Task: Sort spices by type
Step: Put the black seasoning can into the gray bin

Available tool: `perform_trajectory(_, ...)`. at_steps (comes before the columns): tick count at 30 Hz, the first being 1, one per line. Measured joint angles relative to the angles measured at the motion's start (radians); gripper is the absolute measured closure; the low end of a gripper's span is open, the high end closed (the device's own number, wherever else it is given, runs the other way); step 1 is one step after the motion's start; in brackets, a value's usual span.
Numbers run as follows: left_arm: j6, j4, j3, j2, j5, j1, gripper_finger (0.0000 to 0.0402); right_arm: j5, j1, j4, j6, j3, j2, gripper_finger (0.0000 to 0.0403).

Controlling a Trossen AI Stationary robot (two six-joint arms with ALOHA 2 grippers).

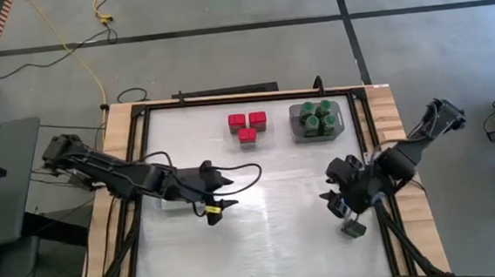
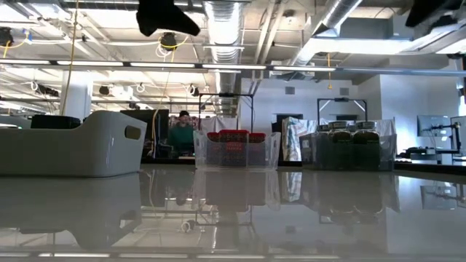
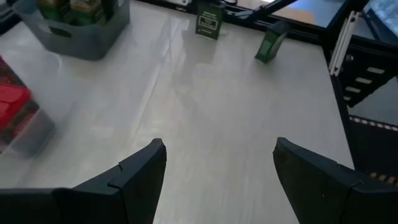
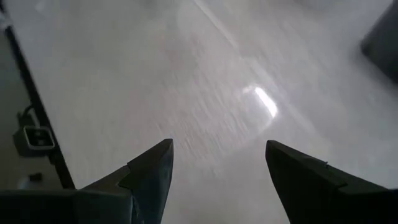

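Three red blocks [image 1: 247,126] sit in a clear tray at the table's far middle [image 2: 233,149]. Round green-lidded jars [image 1: 316,118] fill a grey tray [image 3: 74,34] to their right. Two dark tins with green labels stand near the table's right edge: one upright [image 3: 208,20], one tilted [image 3: 270,45]. One of them [image 1: 353,229] shows just nearer than my right gripper. My left gripper [image 1: 225,195] hangs open over the table's left middle, nothing between its fingers [image 3: 217,168]. My right gripper [image 1: 344,208] hangs open over bare table at the right [image 4: 217,168].
A white bin [image 2: 73,142] stands at the table's left, partly under my left arm [image 1: 172,205]. The table's middle and near part [image 1: 272,241] are bare. A dark frame [image 1: 365,139] borders the table. A person sits in the room beyond [image 2: 182,131].
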Motion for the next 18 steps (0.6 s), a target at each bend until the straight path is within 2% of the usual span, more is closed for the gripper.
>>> perform_trajectory(6, 0.084, -0.076, -0.013, -0.054, 0.023, -0.001, 0.0116, -0.134, -0.102, -0.055, 0.024, 0.072, 0.118, 0.0122)
perform_trajectory(10, 0.116, -0.135, -0.013, -0.065, 0.016, 0.010, 0.0116, -0.248, -0.125, -0.192, 0.023, 0.165, 0.247, 0.0122)
perform_trajectory(14, 0.123, -0.189, -0.013, -0.063, 0.015, 0.011, 0.0116, -0.372, -0.087, -0.300, 0.028, 0.202, 0.327, 0.0122)
perform_trajectory(18, 0.116, -0.200, -0.013, -0.063, 0.015, 0.011, 0.0116, -0.444, 0.018, -0.259, 0.094, 0.178, 0.356, 0.0122)
